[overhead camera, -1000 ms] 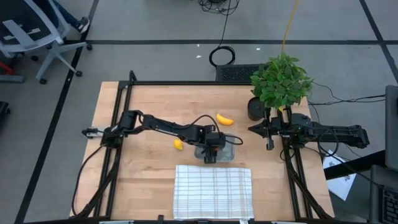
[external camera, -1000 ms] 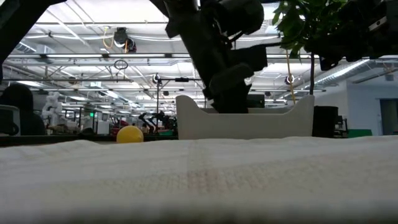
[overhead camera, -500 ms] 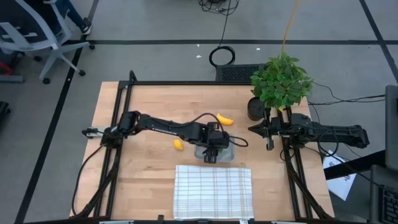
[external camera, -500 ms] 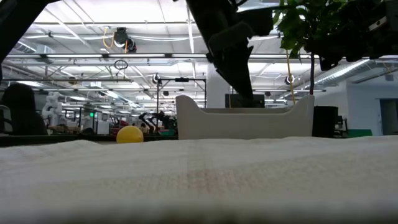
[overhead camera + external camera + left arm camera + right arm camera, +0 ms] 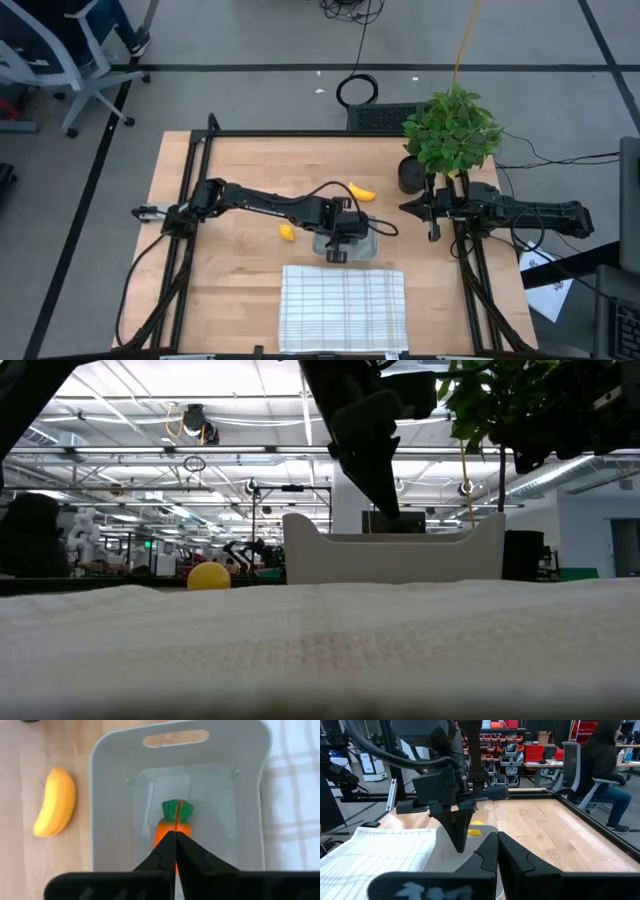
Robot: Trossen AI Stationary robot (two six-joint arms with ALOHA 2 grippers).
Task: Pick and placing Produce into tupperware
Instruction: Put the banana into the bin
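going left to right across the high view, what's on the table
small yellow fruit → left gripper over the tupperware → potted plant, with the right gripper parked below it

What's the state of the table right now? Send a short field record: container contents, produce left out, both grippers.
container: shallow grey translucent plastic tupperware, beside the white checked cloth
inside container: orange toy carrot with green top
outside, on the wooden table: curved yellow toy banana; small rounded yellow fruit
left gripper: shut, empty, above the carrot in the container
right gripper: shut, empty, waiting at the table's right edge by the leafy green potted plant
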